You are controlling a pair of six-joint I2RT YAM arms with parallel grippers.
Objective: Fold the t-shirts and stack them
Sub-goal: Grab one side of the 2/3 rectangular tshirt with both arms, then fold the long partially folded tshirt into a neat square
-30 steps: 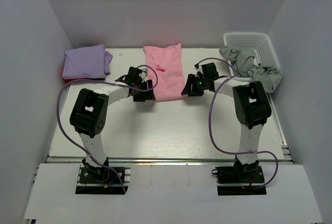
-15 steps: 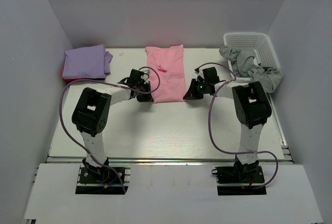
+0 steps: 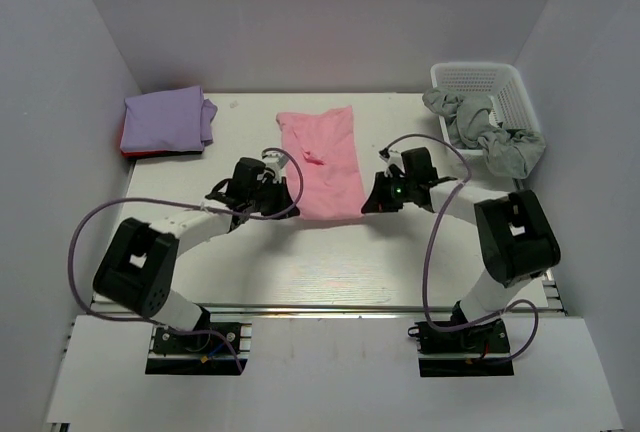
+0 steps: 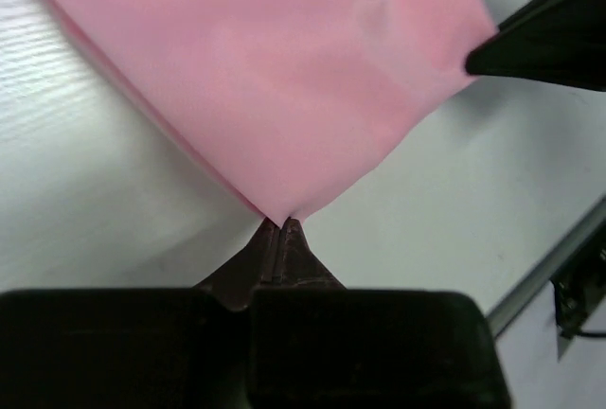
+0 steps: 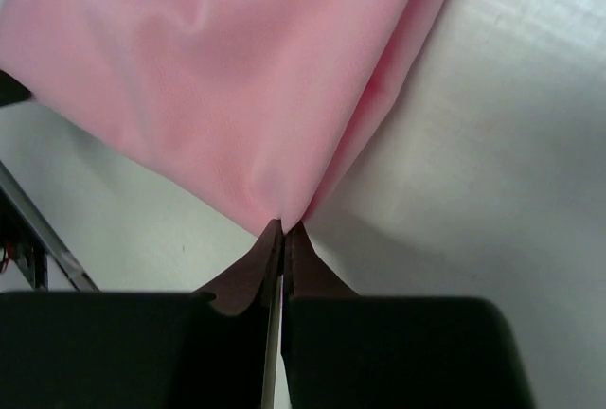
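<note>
Because everything I handle here is limp cloth, I begin with the white table [image 3: 330,262], which carries it all. Down its middle lies the light pink t-shirt [image 3: 322,152], a long narrow strip running from the far side toward my bases. It lies flat on the surface except for its near end, lifted between my two arms. At the far left corner sits the lavender t-shirt [image 3: 165,117], folded into a block, and a thin edge of the red t-shirt [image 3: 132,153] shows beneath it. At the far right stands a white basket [image 3: 478,76] with grey cloth [image 3: 485,132] spilling over its rim.

My left gripper [image 4: 281,229] is pinched fully together on the near left corner of the pink shirt. My right gripper [image 5: 284,231] is closed the same way on the near right corner, where the fabric shows doubled layers at the edge. Each holds only a small tip of cloth.

I judge the shirt light, soft and fairly smooth. It will sag between my two holds and drape wherever it is unsupported, and it could slide out of so small a bite if I pull too hard. The corners seem the right place to hold, since from there I can hold the hem taut and carry it over toward the far end. Both arms would need to travel level and together, or the strip will skew. A small pucker [image 3: 312,158] near its middle is too small to identify.
</note>
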